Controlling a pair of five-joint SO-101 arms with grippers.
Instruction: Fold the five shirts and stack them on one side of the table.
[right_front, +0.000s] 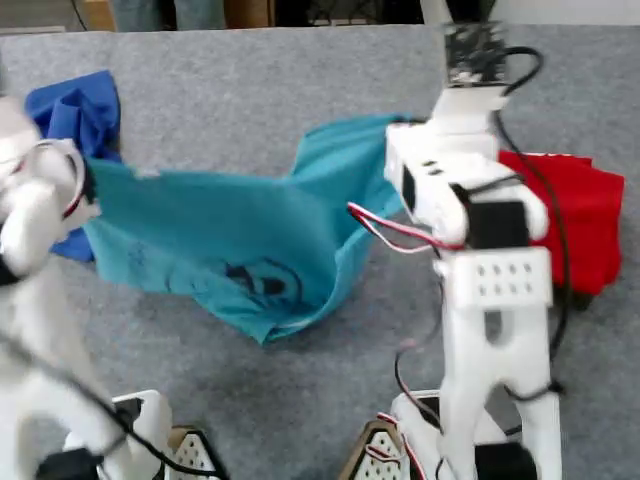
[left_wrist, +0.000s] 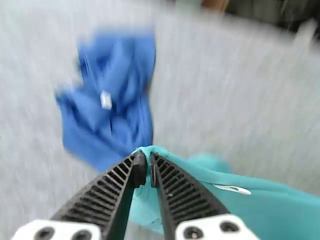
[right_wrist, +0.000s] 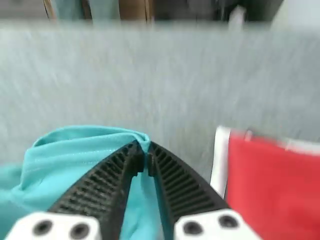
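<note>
Middle shirt (right_front: 230, 250) between crumpled shirt (right_front: 70, 115) on left, folded shirt (right_front: 580, 220) on right

Prob. robotics lab: grey felt table (right_front: 250, 80), 2 desktop arms (right_front: 490, 250) w/ exposed wiring (right_front: 385, 228).

Left hand (left_wrist: 148, 167) pinched tight on teal shirt (right_front: 230, 250), right hand (right_wrist: 144, 157) likewise, arms spread well apart

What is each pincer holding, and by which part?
Both hold the teal shirt: left pincer on a bunched edge near the blue shirt, right pincer on a bunched edge near the red shirt.
</note>
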